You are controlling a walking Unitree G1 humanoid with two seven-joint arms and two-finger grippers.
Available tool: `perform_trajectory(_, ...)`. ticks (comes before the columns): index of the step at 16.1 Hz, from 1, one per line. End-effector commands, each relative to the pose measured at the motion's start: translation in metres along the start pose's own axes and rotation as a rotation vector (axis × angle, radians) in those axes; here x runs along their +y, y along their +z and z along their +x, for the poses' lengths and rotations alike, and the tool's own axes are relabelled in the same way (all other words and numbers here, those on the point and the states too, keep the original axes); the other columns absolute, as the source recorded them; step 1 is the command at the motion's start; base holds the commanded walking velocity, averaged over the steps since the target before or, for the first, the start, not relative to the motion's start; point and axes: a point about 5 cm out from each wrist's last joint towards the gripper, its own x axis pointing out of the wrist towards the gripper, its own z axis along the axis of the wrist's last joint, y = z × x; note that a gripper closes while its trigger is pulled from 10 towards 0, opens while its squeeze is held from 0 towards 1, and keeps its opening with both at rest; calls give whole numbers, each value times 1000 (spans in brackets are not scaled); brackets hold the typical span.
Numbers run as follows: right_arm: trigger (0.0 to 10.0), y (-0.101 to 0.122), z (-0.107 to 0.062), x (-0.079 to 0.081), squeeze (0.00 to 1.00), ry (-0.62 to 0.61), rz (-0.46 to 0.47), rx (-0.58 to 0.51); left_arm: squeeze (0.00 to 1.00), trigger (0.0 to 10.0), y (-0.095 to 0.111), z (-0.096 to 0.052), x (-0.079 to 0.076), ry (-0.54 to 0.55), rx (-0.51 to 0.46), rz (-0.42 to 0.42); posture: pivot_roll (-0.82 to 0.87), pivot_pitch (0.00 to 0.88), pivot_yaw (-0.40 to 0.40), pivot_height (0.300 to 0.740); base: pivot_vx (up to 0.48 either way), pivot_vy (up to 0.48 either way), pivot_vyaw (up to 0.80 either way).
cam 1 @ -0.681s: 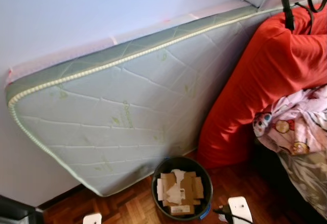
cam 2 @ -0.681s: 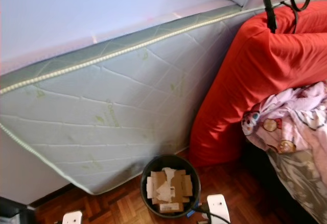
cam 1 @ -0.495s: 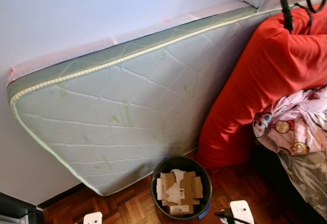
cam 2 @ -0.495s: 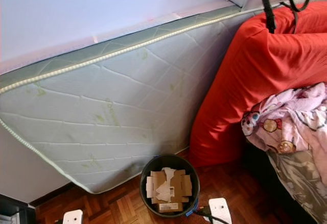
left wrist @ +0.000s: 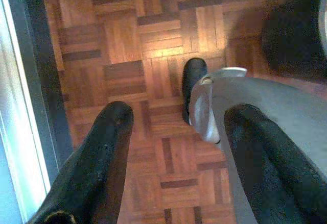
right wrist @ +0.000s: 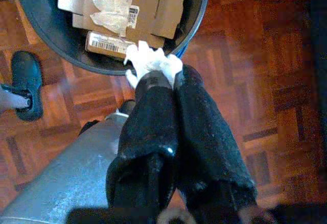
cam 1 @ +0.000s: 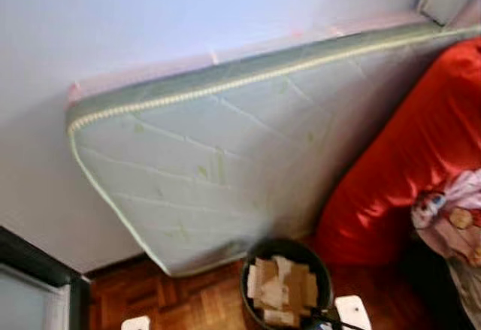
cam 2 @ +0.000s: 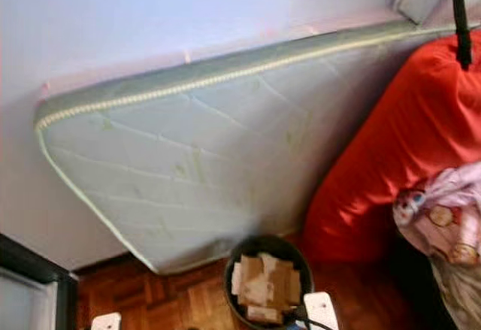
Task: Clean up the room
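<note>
right gripper [right wrist: 153,68] pinches a crumpled white tissue [right wrist: 148,60] at the six o'clock rim of the cardboard-filled black bin [right wrist: 46,55]; left gripper [left wrist: 176,132] hangs wide over parquet floor [left wrist: 153,35].

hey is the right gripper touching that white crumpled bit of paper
Touching. In the right wrist view the right gripper has its two black fingers shut on the white crumpled paper, held over the rim of the black bin.
</note>
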Motion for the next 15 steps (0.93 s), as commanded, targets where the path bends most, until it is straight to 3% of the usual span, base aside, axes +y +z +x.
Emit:
perform_trajectory(1,10000,-1,0,3,0,5,22,5,0,10000,-2,-1,5,8,9,12,-131,121,-7,740,292,0,0)
perform_trajectory(4,10000,-1,0,3,0,7,26,1,0,10000,-2,-1,5,9,5,12,-130,120,-8,740,289,0,0)
perform_trajectory(12,10000,1,-2,6,0,65,66,-62,0,10000,-2,-2,6,11,-38,-9,-124,142,-7,740,0,0,0)
perform_trajectory(15,10000,1,-4,8,0,104,94,-108,0,10000,-2,-5,7,6,-100,-46,-107,164,-8,740,0,0,0)
